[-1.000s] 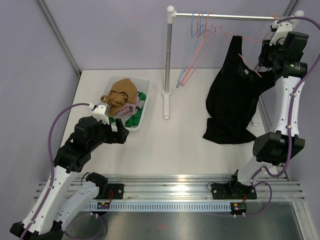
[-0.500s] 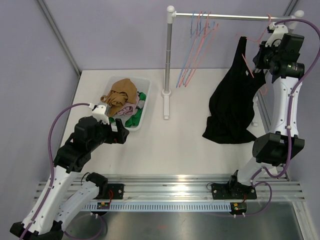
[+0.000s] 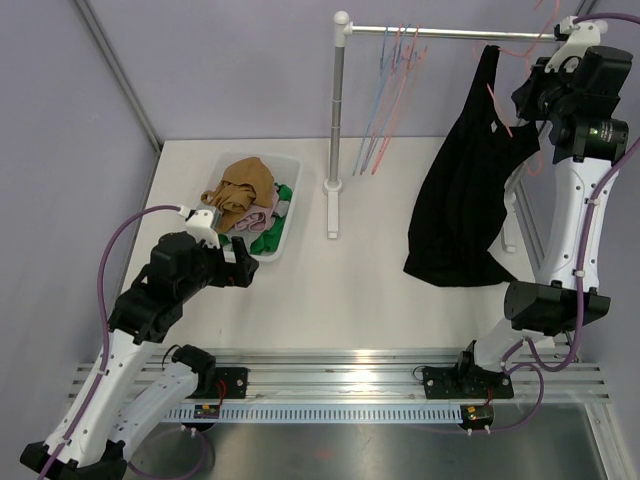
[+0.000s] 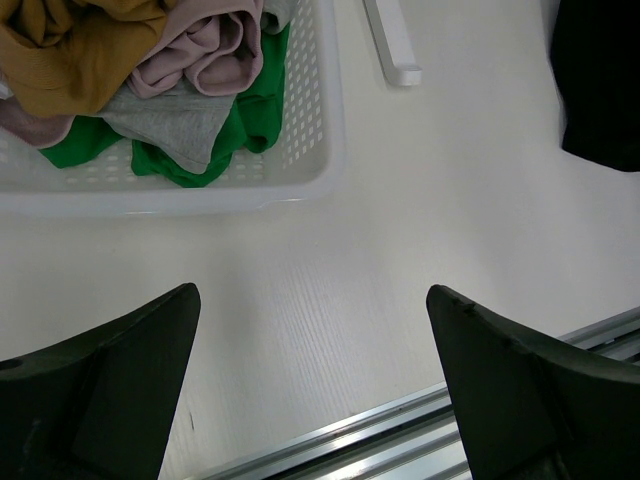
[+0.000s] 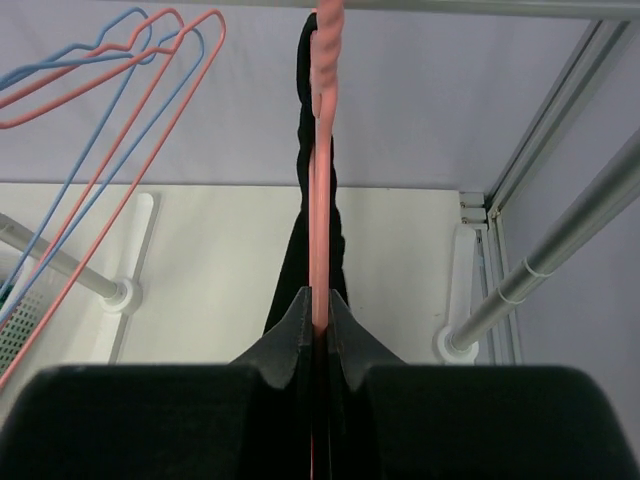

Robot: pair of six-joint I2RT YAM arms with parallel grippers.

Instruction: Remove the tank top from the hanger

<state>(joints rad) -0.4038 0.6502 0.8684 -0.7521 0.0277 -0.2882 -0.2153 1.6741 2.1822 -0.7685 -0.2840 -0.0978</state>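
Observation:
The black tank top (image 3: pixel 465 200) hangs from a pink hanger (image 3: pixel 497 105) at the right end of the rail, and its hem trails down to the table. My right gripper (image 3: pixel 532 98) is raised beside the rail and shut on the hanger. In the right wrist view the hanger (image 5: pixel 320 190) runs straight up from between the closed jaws of the gripper (image 5: pixel 320 300). The tank top (image 5: pixel 296 270) drapes just behind it. My left gripper (image 3: pixel 245 268) hovers well above the table in front of the basket. It is open (image 4: pixel 312 292) with nothing between its fingers.
A white basket (image 3: pixel 292 215) of crumpled clothes sits at the left, its rim (image 4: pixel 330 150) just ahead of the left gripper. The rack's upright pole (image 3: pixel 338 120) and rail (image 3: pixel 450 33) carry several bare pink and blue hangers (image 3: pixel 390 90). A purple wall stands behind.
My right gripper has closed on the hanger and lifted it up and to the right, drawing the tank top higher. The left arm has not moved.

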